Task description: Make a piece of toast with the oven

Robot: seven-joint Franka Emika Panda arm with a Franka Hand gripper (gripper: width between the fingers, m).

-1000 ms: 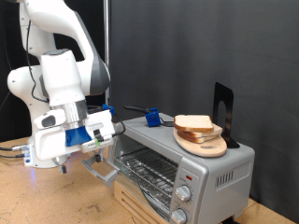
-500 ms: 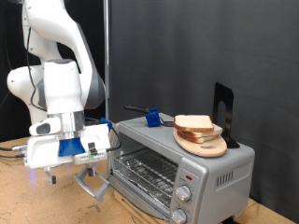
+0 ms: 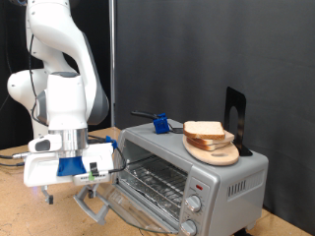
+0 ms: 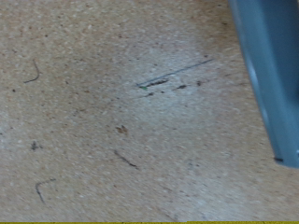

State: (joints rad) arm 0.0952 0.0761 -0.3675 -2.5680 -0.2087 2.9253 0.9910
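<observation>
The piece of toast [image 3: 204, 130] is lying on a round wooden board [image 3: 213, 150] atop the oven [image 3: 212, 177], right of centre in the exterior view. The gripper [image 3: 93, 200] is hanging low at the glass door [image 3: 133, 204], lower left; its fingers are spread wide open. No writing is legible.

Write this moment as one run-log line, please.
claw: low, by open door | oven: door down | piece of toast: on board atop oven
</observation>
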